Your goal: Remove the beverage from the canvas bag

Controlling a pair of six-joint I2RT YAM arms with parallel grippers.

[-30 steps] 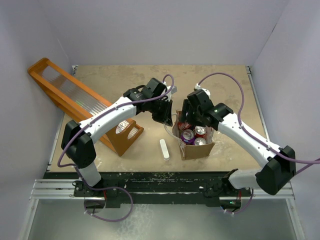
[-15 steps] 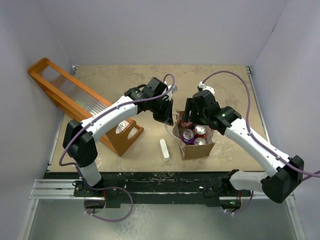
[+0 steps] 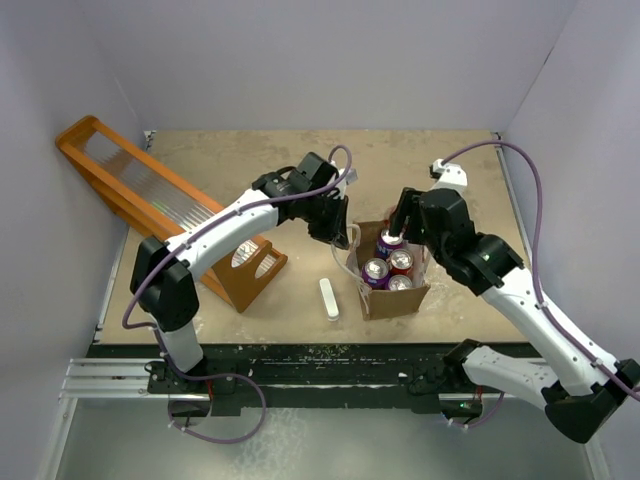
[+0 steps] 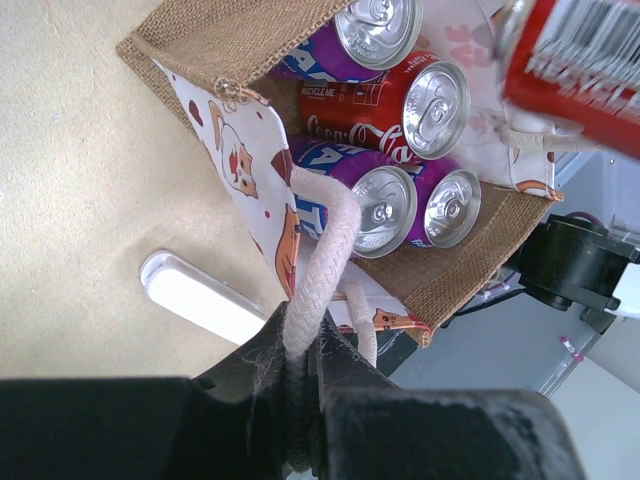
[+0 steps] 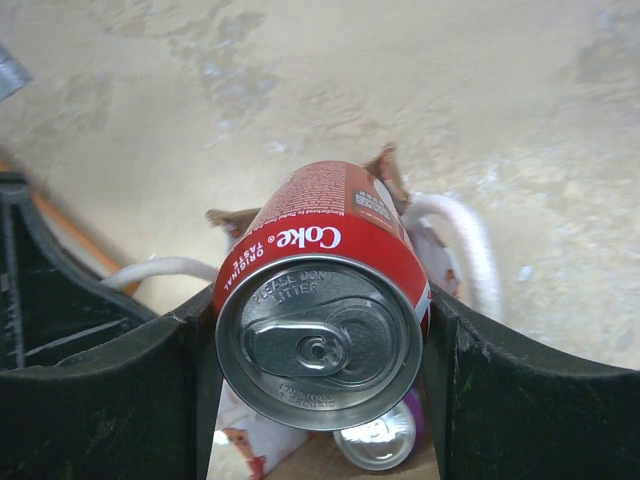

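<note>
The canvas bag (image 3: 393, 300) stands at mid-table, brown with white printed side panels (image 4: 240, 150). Inside it are purple cans (image 4: 385, 205) and a red Coca-Cola can (image 4: 430, 95), all upright. My left gripper (image 3: 337, 238) is at the bag's left rim, shut on its white rope handle (image 4: 318, 255). My right gripper (image 5: 320, 340) is shut on a red Coke can (image 5: 320, 300), the beverage, and holds it above the bag's far end (image 3: 390, 240). That can also shows at the top right of the left wrist view (image 4: 580, 60). Beneath it a purple can top (image 5: 378, 442) shows.
A long orange wooden rack (image 3: 160, 205) lies slanted at the left, its foot close to the bag. A small white bar (image 3: 329, 298) lies on the table just left of the bag (image 4: 195, 300). Grey walls close in the sides and back.
The right arm has drawn back and up to the right, lifting the red can out from among the others. The left gripper has stayed on the handle.
</note>
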